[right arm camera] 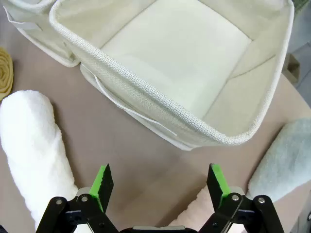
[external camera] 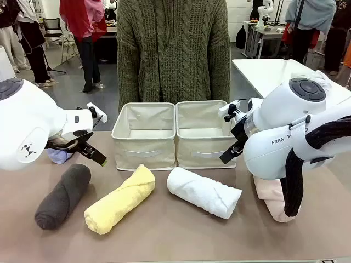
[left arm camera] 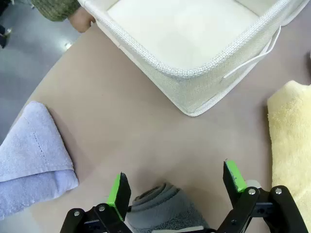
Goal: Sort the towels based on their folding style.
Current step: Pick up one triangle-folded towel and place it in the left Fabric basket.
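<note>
Left gripper (left arm camera: 176, 182): jaws apart, empty, over the end of the dark grey rolled towel (left arm camera: 163, 211), flanked by the light blue cone-fold towel (left arm camera: 34, 155) and the yellow roll (left arm camera: 291, 141). Right gripper (right arm camera: 159, 178): jaws apart, empty, above the pink roll (right arm camera: 192, 216). The white roll (right arm camera: 34, 145) lies beside one finger and the grey-blue cone fold (right arm camera: 284, 160) beside the other. The beige fabric bins (external camera: 143, 148) stand ahead of both grippers.
</note>
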You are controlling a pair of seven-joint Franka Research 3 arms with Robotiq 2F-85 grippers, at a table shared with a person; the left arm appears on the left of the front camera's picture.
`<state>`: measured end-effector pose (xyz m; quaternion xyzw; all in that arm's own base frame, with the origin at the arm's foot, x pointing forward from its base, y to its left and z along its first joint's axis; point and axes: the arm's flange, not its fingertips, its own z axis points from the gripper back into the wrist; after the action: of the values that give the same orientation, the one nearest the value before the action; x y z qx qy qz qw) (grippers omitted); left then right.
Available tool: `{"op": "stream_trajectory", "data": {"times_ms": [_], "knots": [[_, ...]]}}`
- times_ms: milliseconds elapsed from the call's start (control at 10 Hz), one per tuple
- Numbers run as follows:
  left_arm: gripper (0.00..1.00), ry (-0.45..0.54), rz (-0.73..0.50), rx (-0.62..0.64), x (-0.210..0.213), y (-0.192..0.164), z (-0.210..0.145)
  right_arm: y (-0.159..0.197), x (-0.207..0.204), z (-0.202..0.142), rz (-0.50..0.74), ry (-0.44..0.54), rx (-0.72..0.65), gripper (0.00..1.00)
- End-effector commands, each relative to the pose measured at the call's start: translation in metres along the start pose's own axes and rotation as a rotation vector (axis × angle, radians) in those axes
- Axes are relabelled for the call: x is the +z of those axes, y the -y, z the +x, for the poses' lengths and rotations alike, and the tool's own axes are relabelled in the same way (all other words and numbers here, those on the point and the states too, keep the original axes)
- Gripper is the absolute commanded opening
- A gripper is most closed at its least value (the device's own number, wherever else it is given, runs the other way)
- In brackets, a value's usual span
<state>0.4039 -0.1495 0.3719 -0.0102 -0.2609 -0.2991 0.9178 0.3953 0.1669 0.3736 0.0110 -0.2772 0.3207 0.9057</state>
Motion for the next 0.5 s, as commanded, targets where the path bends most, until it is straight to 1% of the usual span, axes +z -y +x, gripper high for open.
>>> {"op": "stream_trajectory", "data": {"times_ms": [0, 400], "knots": [[1.00, 0.001, 0.000, 0.000, 0.0000, 0.0000, 0.0000, -0.0001, 0.0000, 0.0000, 0.000, 0.000, 0.000, 1.00], [1.00, 0.001, 0.000, 0.000, 0.0000, 0.0000, 0.0000, -0.0001, 0.0000, 0.0000, 0.000, 0.000, 0.000, 1.00]]}}
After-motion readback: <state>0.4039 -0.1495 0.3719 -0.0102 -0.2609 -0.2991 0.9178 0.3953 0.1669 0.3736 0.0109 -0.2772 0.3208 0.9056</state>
